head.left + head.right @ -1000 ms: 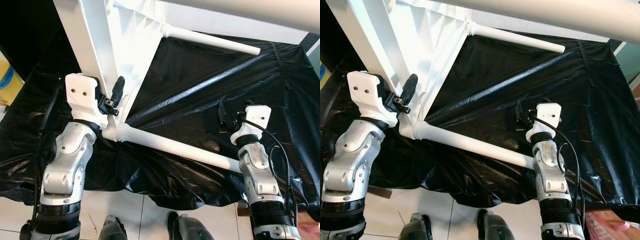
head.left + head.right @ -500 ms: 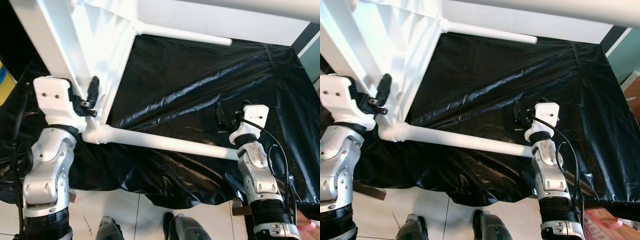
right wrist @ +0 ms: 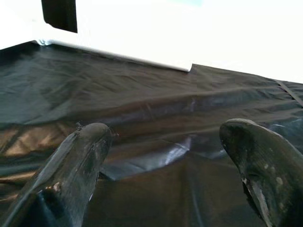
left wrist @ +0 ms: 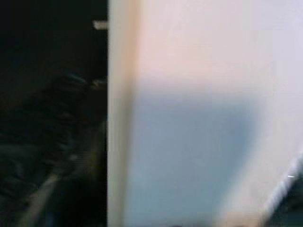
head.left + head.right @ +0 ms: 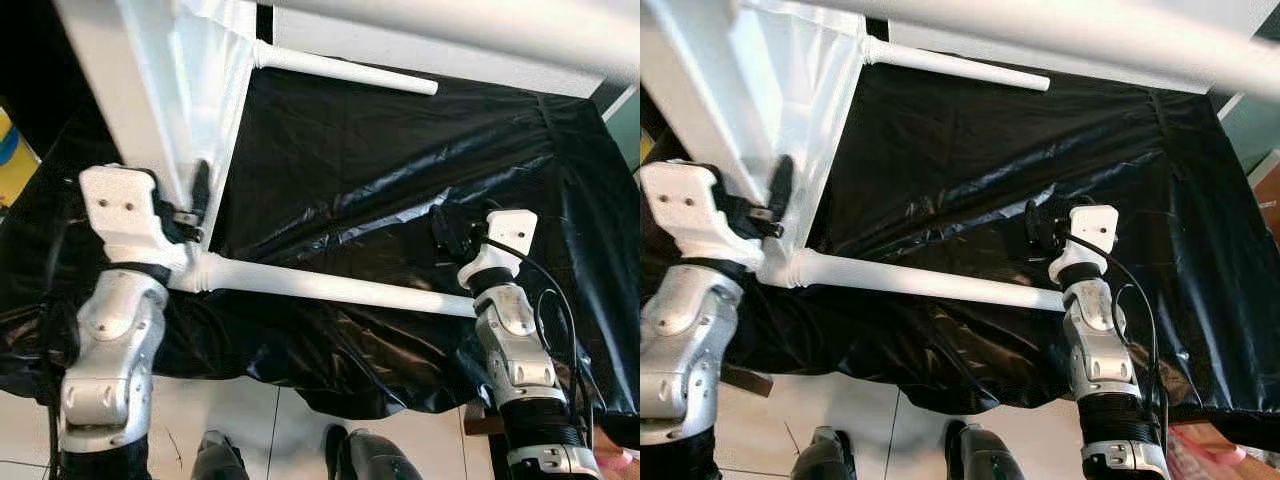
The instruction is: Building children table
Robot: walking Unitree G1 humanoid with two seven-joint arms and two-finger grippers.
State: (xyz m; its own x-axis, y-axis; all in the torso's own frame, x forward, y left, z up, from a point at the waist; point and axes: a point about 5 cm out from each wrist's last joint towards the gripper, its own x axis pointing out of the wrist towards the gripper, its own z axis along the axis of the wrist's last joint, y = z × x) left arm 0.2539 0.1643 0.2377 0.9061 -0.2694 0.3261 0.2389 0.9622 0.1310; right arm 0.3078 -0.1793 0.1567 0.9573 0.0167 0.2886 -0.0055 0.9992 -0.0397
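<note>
Three legs are seen fixed on the white table (image 5: 150, 100). It is pinched at left by the left gripper (image 5: 198, 205); the right gripper (image 3: 165, 156) is wide open, empty.

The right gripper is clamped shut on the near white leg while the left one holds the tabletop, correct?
Not quite. The right gripper is open, its fingers spread above the black sheet, as the right wrist view shows. The left gripper does hold the tabletop.

A crinkled black plastic sheet (image 5: 380, 160) is spread over the work surface, glossy where light is caught. White floor tiles (image 5: 270, 430) are seen below its edge.
</note>
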